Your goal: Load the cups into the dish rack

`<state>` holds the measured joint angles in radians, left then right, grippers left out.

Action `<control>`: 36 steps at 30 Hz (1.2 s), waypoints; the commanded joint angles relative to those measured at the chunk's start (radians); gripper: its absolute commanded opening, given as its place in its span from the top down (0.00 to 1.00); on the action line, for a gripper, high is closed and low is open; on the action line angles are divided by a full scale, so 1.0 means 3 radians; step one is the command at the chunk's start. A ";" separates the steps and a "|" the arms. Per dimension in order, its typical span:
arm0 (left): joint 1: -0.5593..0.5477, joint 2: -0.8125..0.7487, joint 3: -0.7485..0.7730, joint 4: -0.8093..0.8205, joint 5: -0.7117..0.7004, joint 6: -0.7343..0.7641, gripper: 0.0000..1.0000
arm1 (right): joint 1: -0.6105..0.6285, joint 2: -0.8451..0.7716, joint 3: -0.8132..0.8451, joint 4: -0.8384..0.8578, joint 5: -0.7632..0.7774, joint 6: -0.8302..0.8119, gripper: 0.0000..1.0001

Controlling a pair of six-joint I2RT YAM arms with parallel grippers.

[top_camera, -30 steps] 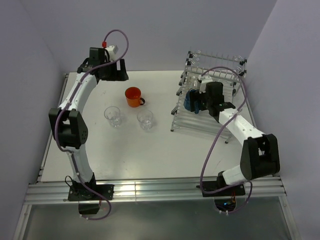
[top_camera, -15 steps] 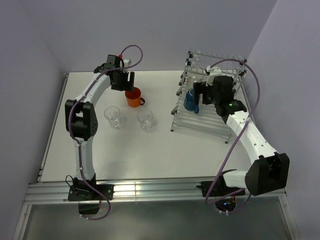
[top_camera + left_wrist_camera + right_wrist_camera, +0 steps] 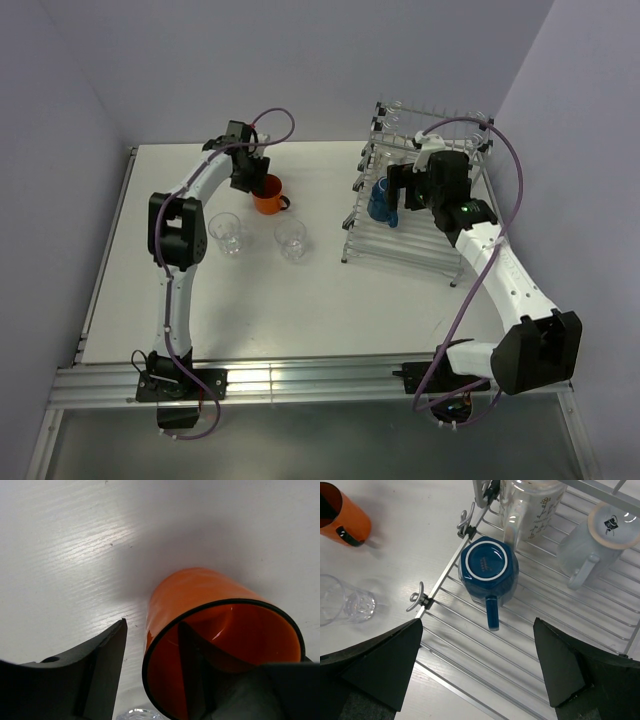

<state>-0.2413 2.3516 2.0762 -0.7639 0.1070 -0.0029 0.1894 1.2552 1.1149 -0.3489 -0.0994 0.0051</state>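
Nearest the arm bases, on the white table (image 3: 300,300), a clear glass tumbler (image 3: 226,232) and a second tumbler (image 3: 291,238) stand upright and apart. Just behind them sits the orange mug (image 3: 200,595). The left gripper (image 3: 152,626) straddles its rim, one finger inside and the other outside with a gap, so nothing is clamped. Farther right, the right gripper (image 3: 479,625) hangs fully spread above the blue mug (image 3: 488,570), which sits upside down in the dish rack (image 3: 560,645) near an inverted white mug (image 3: 600,535).
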 commanded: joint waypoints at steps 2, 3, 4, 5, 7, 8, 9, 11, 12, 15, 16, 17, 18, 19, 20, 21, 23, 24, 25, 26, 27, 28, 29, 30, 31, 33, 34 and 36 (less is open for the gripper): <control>-0.0060 -0.0077 0.0070 0.0219 0.0077 0.0158 0.51 | -0.0018 -0.0109 0.0180 -0.0033 -0.0128 0.0121 0.00; -0.0070 -0.0097 0.0034 0.0270 0.0083 0.0224 0.54 | -0.0018 -0.0104 0.0216 -0.0049 -0.0154 0.0126 0.00; -0.0085 -0.0138 -0.0022 0.0281 0.0043 0.0255 0.56 | -0.0018 -0.0104 0.0236 -0.0084 -0.0170 0.0136 0.00; -0.0106 -0.0158 -0.0053 0.0296 0.0027 0.0285 0.59 | -0.0018 -0.0104 0.0272 -0.0095 -0.0210 0.0151 0.00; -0.0121 -0.0199 -0.0125 0.0312 0.0017 0.0347 0.62 | -0.0018 -0.0104 0.0292 -0.0120 -0.0241 0.0172 0.00; -0.0131 -0.0199 -0.0135 0.0302 0.0001 0.0367 0.67 | -0.0018 -0.0104 0.0308 -0.0126 -0.0277 0.0192 0.00; -0.0131 -0.0189 -0.0135 0.0281 -0.0009 0.0367 0.69 | -0.0018 -0.0104 0.0318 -0.0126 -0.0292 0.0198 0.00; -0.0137 -0.0174 -0.0125 0.0271 -0.0019 0.0357 0.78 | -0.0018 -0.0114 0.0328 -0.0126 -0.0323 0.0228 0.00; -0.0137 -0.0164 -0.0110 0.0256 -0.0014 0.0352 0.81 | -0.0023 -0.0119 0.0328 -0.0126 -0.0354 0.0238 0.00; -0.0142 -0.0133 0.0017 0.0194 -0.0029 0.0322 0.99 | -0.0013 -0.0134 0.0354 -0.0116 -0.0390 0.0269 0.00; -0.0142 -0.0123 0.0048 0.0154 -0.0055 0.0306 1.00 | -0.0013 -0.0134 0.0359 -0.0115 -0.0405 0.0269 0.00; -0.0142 -0.0123 0.0079 0.0138 -0.0055 0.0306 1.00 | -0.0008 -0.0134 0.0384 -0.0110 -0.0385 0.0305 0.00; -0.0142 -0.0143 0.0150 0.0118 -0.0055 0.0296 1.00 | -0.0002 -0.0129 0.0400 -0.0115 -0.0374 0.0335 0.00; -0.0142 -0.0174 0.0176 0.0112 -0.0080 0.0291 1.00 | -0.0002 -0.0119 0.0420 -0.0126 -0.0400 0.0381 0.00; -0.0142 -0.0209 0.0202 0.0117 -0.0075 0.0296 1.00 | -0.0002 -0.0119 0.0451 -0.0126 -0.0425 0.0412 0.00; -0.0142 -0.0331 0.0217 0.0143 -0.0081 0.0311 1.00 | 0.0003 -0.0119 0.0466 -0.0121 -0.0451 0.0443 0.00; -0.0142 -0.0490 0.0197 0.0250 -0.0045 0.0357 1.00 | 0.0008 -0.0119 0.0507 -0.0095 -0.0583 0.0530 0.00; -0.0142 -0.0683 0.0136 0.0306 -0.0009 0.0393 1.00 | 0.0023 -0.0114 0.0523 -0.0085 -0.0630 0.0555 0.00; -0.0142 -0.0792 0.0095 0.0378 -0.0004 0.0408 1.00 | 0.0028 -0.0114 0.0528 -0.0065 -0.0671 0.0586 0.00; -0.0142 -0.0894 0.0044 0.0449 -0.0004 0.0429 1.00 | 0.0043 -0.0109 0.0548 -0.0059 -0.0752 0.0652 0.00; -0.0142 -0.1087 -0.0042 0.0587 -0.0019 0.0439 1.00 | 0.0054 -0.0104 0.0558 -0.0054 -0.0808 0.0693 0.00; -0.0142 -0.1185 -0.0079 0.0644 -0.0014 0.0464 1.00 | 0.0059 -0.0094 0.0569 -0.0039 -0.0875 0.0770 0.00; -0.0142 -0.1277 -0.0130 0.0715 0.0001 0.0505 1.00 | 0.0069 -0.0094 0.0589 -0.0024 -0.1002 0.0821 0.00; -0.0142 -0.1476 -0.0257 0.0863 -0.0004 0.0506 1.00 | 0.0069 -0.0094 0.0589 0.0002 -0.1094 0.0867 0.00; -0.0142 -0.1579 -0.0324 0.0950 -0.0004 0.0490 1.00 | 0.0069 -0.0088 0.0599 0.0053 -0.1186 0.0969 0.00; -0.0142 -0.1966 -0.0700 0.1362 0.0082 0.0419 1.00 | 0.0074 -0.0094 0.0589 0.0145 -0.1457 0.1107 0.00; -0.0137 -0.2141 -0.0890 0.1583 0.0134 0.0393 1.00 | 0.0079 -0.0094 0.0589 0.0252 -0.1549 0.1270 0.00; -0.0131 -0.2706 -0.1654 0.2119 0.0327 0.0327 1.00 | 0.0095 -0.0099 0.0523 0.0426 -0.1860 0.1465 0.00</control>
<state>-0.2798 1.7679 1.7813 -0.4374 0.1043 0.1249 0.2070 1.2491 1.2434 -0.3431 -0.4850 0.3225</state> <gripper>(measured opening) 0.221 0.998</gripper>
